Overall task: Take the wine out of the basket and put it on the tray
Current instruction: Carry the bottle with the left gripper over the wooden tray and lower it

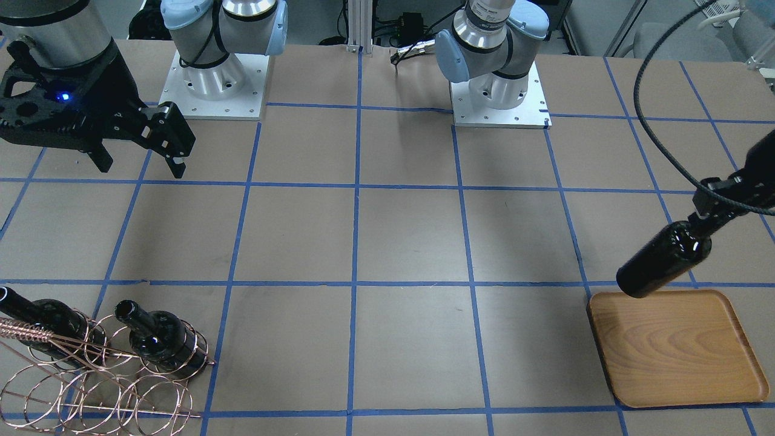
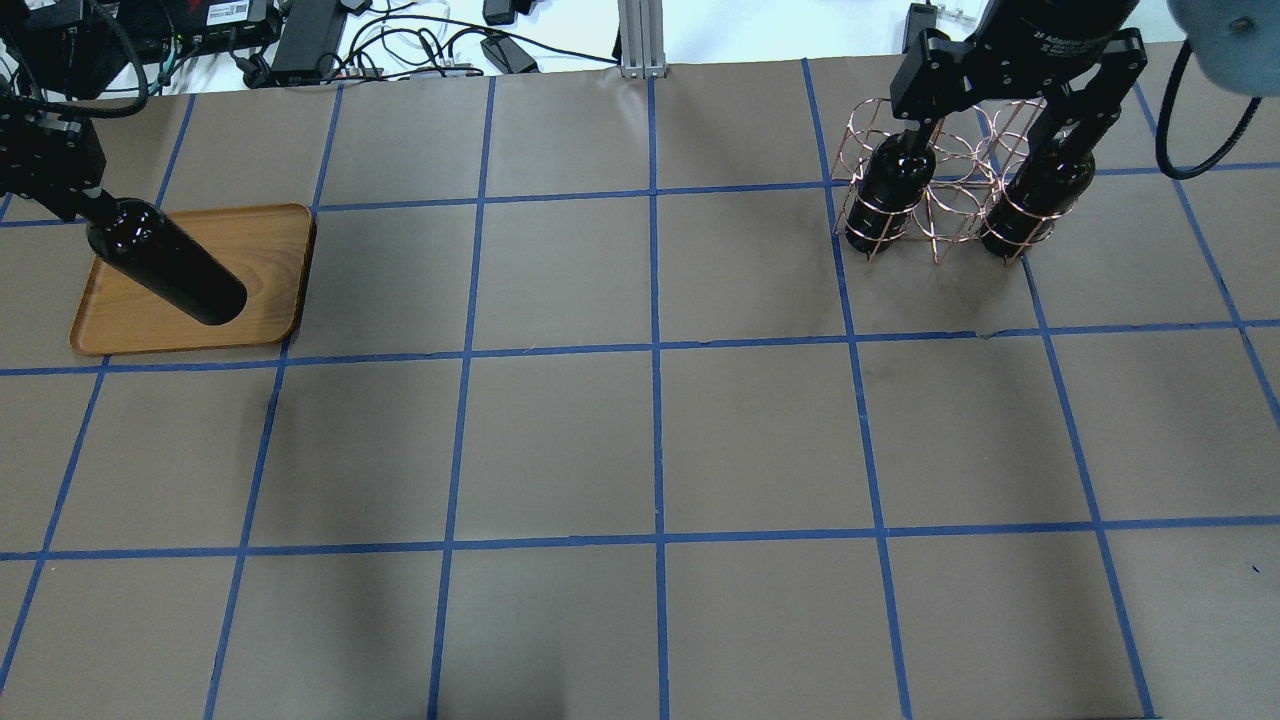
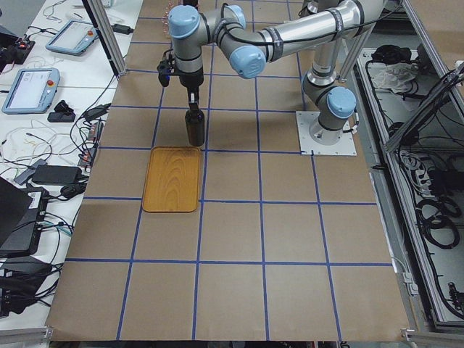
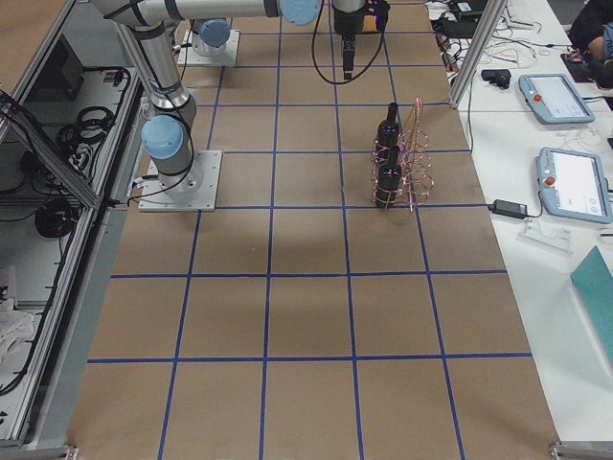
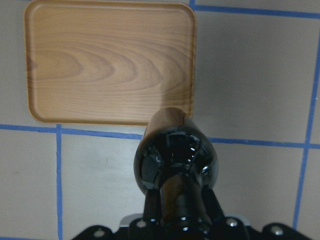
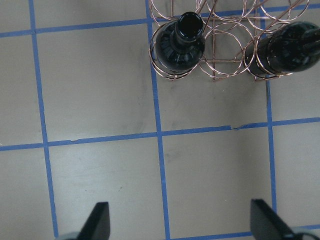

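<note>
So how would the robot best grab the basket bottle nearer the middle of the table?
Grip the bottle by its neck, coming straight down from above. It stands upright with its body caged by the rings of the basket, so only the neck sticks out free.

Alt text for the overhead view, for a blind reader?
The left end effector holds a dark wine bottle by its neck at the tray, at left, not yet set down. At far right, two more bottles stand in a copper wire basket, with the open right end effector hovering nearby.
</note>
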